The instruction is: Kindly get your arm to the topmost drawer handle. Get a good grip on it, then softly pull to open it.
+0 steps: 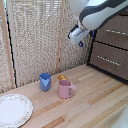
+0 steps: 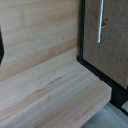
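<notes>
Arm: the glossy white arm (image 1: 97,12) is hanging in from the top of the exterior view, with a dark band between its rounded segments; it is sitting above the table and left of the drawers
Gripper: the gripper (image 1: 80,43) is showing small blue tips at the low end of a white block; it is holding nothing and is touching nothing; how wide the fingers are standing I cannot tell, they are too small and blurred
Topmost drawer handle: the topmost drawer handle (image 1: 116,32) is a slim, straight silver bar, much shorter than its front; its long axis is running along the width of the front, dropping slightly toward the exterior view's right
Drawer: the drawer (image 1: 111,37) is a wide, flat, dark brown front at the exterior view's right, just right of the gripper but apart from it; a second front with its own silver bar (image 1: 108,60) is lying below it
Wrist view: one silver bar (image 2: 100,21) on a brown front is showing beside light wood; which drawer it is I cannot tell
Table: the wooden table (image 1: 85,107) is carrying a blue cup (image 1: 45,81), a pink mug (image 1: 65,89) and a white plate (image 1: 13,110) at the near left
</notes>
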### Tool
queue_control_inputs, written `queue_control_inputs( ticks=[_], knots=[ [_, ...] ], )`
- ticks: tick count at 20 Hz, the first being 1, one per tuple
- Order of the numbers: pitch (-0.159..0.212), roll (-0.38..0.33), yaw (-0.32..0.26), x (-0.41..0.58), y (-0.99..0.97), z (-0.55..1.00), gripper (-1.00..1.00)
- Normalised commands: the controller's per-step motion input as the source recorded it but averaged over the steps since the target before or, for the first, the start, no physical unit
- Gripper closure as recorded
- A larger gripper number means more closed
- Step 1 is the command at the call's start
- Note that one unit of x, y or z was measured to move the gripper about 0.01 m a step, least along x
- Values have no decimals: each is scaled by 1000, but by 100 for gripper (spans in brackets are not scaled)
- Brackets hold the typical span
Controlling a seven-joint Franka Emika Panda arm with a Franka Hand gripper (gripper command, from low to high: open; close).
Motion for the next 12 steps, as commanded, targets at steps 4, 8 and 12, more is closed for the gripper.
queue_control_inputs(
  ticks=[4,8,12],
  knots=[
    [0,-375,60,-49,-198,-106,-100],
    [0,-375,57,-51,-202,-109,-100],
    [0,-375,34,-28,-292,-99,-100]
  ],
)
